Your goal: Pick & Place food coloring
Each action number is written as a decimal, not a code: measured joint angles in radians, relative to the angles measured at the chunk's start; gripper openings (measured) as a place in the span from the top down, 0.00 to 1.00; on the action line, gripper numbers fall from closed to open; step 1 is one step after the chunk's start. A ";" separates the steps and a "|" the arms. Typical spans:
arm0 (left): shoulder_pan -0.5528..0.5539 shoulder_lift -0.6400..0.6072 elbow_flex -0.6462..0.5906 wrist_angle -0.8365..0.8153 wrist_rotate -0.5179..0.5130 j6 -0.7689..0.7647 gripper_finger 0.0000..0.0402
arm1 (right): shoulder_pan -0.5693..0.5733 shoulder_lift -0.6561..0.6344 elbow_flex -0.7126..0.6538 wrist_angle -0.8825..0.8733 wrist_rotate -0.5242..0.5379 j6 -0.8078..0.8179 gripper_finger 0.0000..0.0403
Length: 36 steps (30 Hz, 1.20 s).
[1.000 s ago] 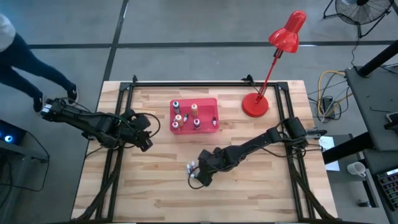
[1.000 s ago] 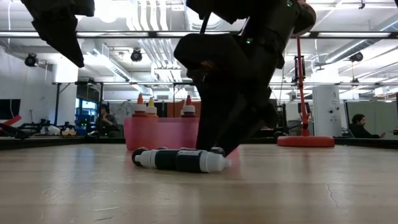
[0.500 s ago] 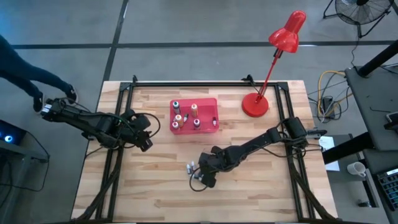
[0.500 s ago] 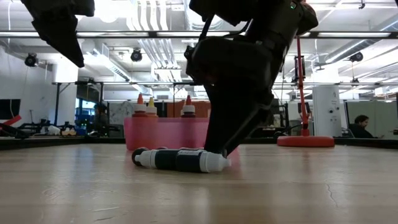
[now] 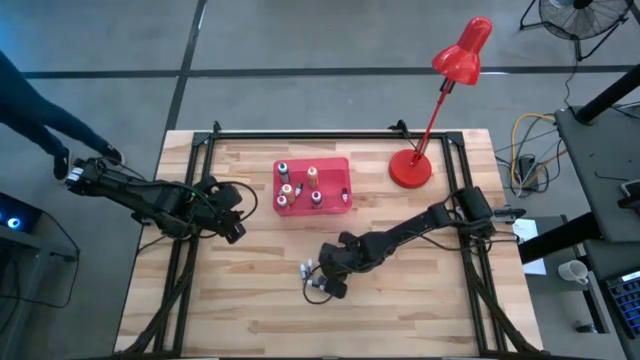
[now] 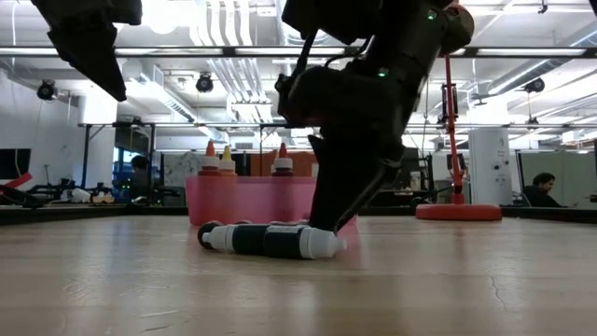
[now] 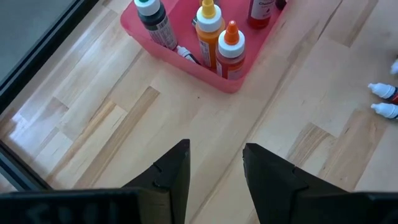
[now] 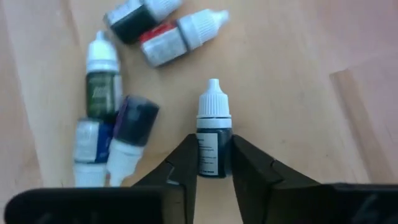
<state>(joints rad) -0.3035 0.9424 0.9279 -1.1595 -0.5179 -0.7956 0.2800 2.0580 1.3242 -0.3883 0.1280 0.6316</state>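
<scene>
- Bottle (image 8: pixel 214 144) in the right gripper (image 8: pixel 214 163): you see a dark body with a label and a white dropper cap, clamped between the two fingers, which press on both sides of it.
- Loose bottles (image 8: pixel 115 118) lie on their sides on the table (image 5: pixel 420 300) just beside the held one: dark, white-capped, one with a red label (image 8: pixel 178 38).
- Right gripper works near the middle of the table, nearer than the tray.
- Red tray (image 5: pixel 340 205) stands farther back, left of the red lamp (image 5: pixel 412 168); you see upright bottles (image 7: pixel 219 42) in it, orange-capped and dark.
- Left gripper (image 7: pixel 214 167) hovers left of the tray, fingers apart, holding nothing.
</scene>
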 joint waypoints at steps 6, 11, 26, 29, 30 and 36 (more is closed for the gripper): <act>0.000 0.000 0.000 0.000 0.000 -0.001 0.70 | -0.030 -0.023 0.041 -0.001 0.022 0.020 0.84; 0.000 0.000 0.000 0.000 0.000 -0.001 0.70 | -0.056 -0.073 0.077 -0.001 0.150 0.019 0.84; 0.000 0.000 0.000 0.000 0.004 -0.024 0.70 | -0.323 -0.233 0.080 -0.132 0.309 0.156 0.81; 0.000 0.000 0.000 0.000 0.019 -0.039 0.70 | -0.361 -0.227 0.079 -0.130 0.264 0.127 0.75; 0.000 0.000 0.000 0.000 0.030 -0.043 0.70 | -0.369 -0.227 0.079 -0.135 0.263 0.124 0.73; 0.000 0.000 0.000 -0.001 0.038 -0.071 0.70 | -0.386 -0.229 0.078 -0.150 0.260 0.107 0.55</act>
<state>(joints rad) -0.3038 0.9424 0.9279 -1.1601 -0.4800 -0.8664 -0.1055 1.8291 1.4021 -0.5385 0.3878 0.7389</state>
